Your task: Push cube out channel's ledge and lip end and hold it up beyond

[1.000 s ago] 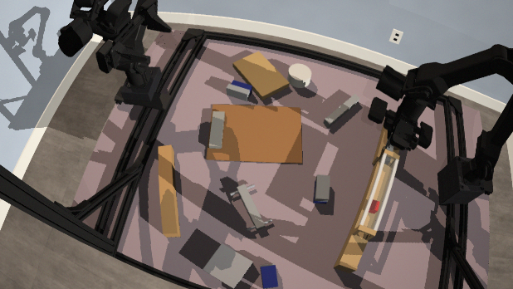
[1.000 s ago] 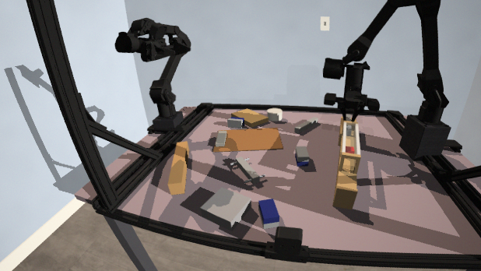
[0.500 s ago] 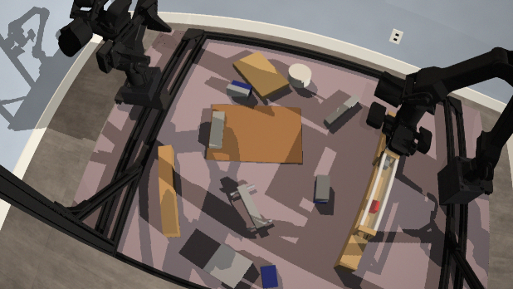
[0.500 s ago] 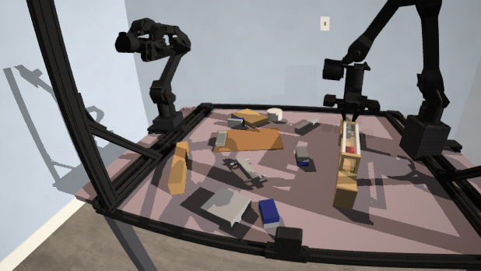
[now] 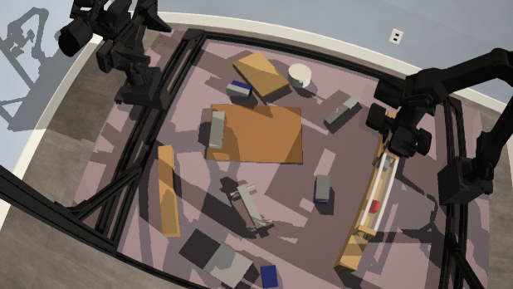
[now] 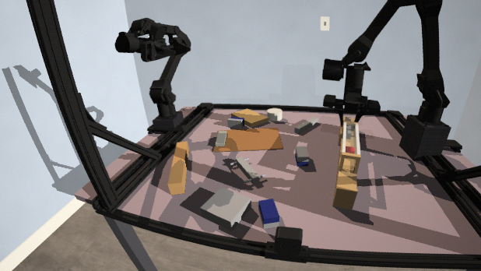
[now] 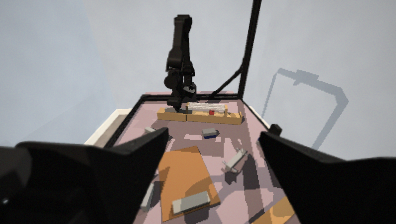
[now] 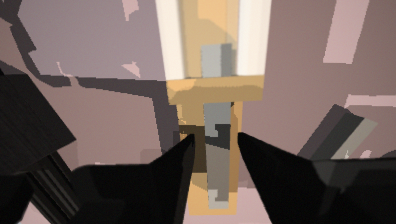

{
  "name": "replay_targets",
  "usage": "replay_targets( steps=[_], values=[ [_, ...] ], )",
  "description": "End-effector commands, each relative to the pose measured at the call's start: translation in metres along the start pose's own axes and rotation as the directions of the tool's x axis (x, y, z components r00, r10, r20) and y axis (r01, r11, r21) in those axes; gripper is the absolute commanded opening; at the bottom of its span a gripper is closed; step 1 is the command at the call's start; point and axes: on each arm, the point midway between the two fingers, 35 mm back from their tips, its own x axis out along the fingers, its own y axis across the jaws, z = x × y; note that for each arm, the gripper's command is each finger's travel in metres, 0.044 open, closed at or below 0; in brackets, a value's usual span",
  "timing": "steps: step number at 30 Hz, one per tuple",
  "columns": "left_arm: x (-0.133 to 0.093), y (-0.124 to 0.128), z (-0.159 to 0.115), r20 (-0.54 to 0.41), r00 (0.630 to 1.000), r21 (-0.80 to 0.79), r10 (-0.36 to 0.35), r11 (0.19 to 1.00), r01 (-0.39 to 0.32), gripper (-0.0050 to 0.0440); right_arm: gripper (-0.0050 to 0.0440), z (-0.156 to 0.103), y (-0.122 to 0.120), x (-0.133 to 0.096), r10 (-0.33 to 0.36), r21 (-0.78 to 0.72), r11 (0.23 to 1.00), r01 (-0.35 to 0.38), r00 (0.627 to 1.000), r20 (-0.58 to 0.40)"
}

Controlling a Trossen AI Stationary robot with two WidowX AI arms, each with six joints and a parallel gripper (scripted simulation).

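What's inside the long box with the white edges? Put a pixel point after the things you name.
Inside the channel (image 5: 361, 226) (image 6: 349, 156) (image 8: 215, 90) there's a red cube (image 5: 374, 206) (image 6: 349, 149) (image 7: 212, 112) and one end of a gray stick (image 8: 217, 155). The crossbar at that end covers a bit of the stick, so that bit can't be seen.
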Motion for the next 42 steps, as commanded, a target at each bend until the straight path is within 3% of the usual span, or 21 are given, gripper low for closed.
replay_targets(
  steps=[1, 16, 21, 25, 27, 40, 42],
  values=[
    [0.0, 0.0, 0.0, 0.001, 1.0, -0.004, -0.001, 1.0, 0.001, 0.04, 0.02, 0.0, 0.0, 0.0, 0.0, -0.002, 1.0, 0.0, 1.0, -0.001],
    [0.0, 0.0, 0.0, 0.001, 1.0, -0.004, -0.001, 1.0, 0.001, 0.04, 0.02, 0.0, 0.0, 0.0, 0.0, -0.002, 1.0, 0.0, 1.0, -0.001],
    [0.0, 0.0, 0.0, 0.001, 1.0, -0.004, -0.001, 1.0, 0.001, 0.04, 0.02, -0.001, -0.002, -0.016, 0.002, -0.003, 1.0, -0.002, 1.0, 0.002],
    [0.0, 0.0, 0.0, 0.001, 1.0, -0.004, -0.001, 1.0, 0.001, 0.04, 0.02, -0.002, -0.001, -0.067, 0.008, -0.007, 1.0, -0.008, 1.0, 0.009],
    [0.0, 0.0, 0.0, 0.001, 1.0, -0.004, -0.001, 1.0, 0.001, 0.04, 0.02, -0.002, 0.001, -0.079, 0.009, -0.008, 1.0, -0.009, 1.0, 0.011],
    [0.0, 0.0, 0.0, 0.001, 1.0, -0.004, -0.001, 1.0, 0.001, 0.04, 0.02, -0.002, 0.001, -0.079, 0.009, -0.008, 1.0, -0.009, 1.0, 0.011],
    [0.0, 0.0, 0.0, 0.001, 1.0, -0.004, -0.001, 1.0, 0.001, 0.04, 0.0152, -0.006, 0.001, -0.074, 0.012, -0.005, 1.0, -0.012, 1.0, 0.008]
  ],
)
